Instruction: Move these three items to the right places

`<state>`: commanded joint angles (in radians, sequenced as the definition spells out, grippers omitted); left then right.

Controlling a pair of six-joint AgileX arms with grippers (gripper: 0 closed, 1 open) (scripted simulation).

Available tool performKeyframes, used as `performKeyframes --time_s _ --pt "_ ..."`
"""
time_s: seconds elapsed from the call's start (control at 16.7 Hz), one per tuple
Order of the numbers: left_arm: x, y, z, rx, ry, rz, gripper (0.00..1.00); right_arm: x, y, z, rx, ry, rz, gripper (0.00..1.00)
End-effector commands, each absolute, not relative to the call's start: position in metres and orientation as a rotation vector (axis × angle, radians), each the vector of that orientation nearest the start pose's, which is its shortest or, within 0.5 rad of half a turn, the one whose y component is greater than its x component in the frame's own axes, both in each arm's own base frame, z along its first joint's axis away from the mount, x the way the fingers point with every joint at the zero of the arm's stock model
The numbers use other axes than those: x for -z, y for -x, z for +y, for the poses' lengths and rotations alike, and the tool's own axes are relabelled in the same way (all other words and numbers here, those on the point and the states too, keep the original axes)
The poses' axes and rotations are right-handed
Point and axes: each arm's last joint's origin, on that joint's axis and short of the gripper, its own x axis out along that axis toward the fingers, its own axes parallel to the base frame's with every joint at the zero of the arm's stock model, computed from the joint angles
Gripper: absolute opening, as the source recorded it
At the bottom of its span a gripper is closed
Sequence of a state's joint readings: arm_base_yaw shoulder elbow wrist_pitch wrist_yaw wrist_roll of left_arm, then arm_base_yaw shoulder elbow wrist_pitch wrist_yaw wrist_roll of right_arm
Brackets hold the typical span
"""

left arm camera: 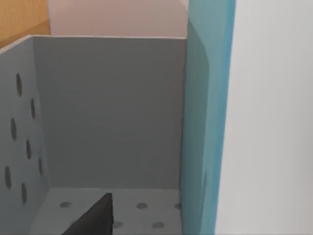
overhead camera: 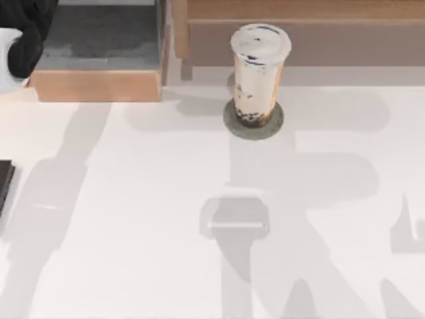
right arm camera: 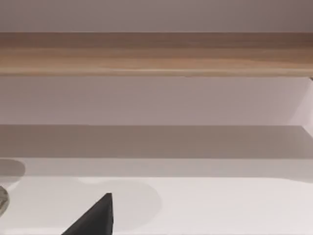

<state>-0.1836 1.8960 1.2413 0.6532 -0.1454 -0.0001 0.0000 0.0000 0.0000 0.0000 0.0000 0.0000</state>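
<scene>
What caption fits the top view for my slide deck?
Milk tea cup standing upright on the grey coaster near the table's far edge, beside a wooden tray.

coaster (overhead camera: 253, 121) partly hidden under cup (overhead camera: 257, 70), left arm (overhead camera: 20, 40) cut by frame edge

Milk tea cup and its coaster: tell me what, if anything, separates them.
Nothing visible does. In the top view the milk tea cup already stands upright on the grey coaster, near the table's far edge in front of the wooden shelf.
</scene>
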Motion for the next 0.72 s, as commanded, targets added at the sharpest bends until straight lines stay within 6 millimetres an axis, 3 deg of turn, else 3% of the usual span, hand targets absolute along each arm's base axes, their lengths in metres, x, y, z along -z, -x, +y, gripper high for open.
performKeyframes --time_s 0.72 --pt "-0.248 -0.464 -0.072 0.017 0.015 0.004 1.0 -0.16 -0.106 -0.001 0.0 0.0 0.0 1.0"
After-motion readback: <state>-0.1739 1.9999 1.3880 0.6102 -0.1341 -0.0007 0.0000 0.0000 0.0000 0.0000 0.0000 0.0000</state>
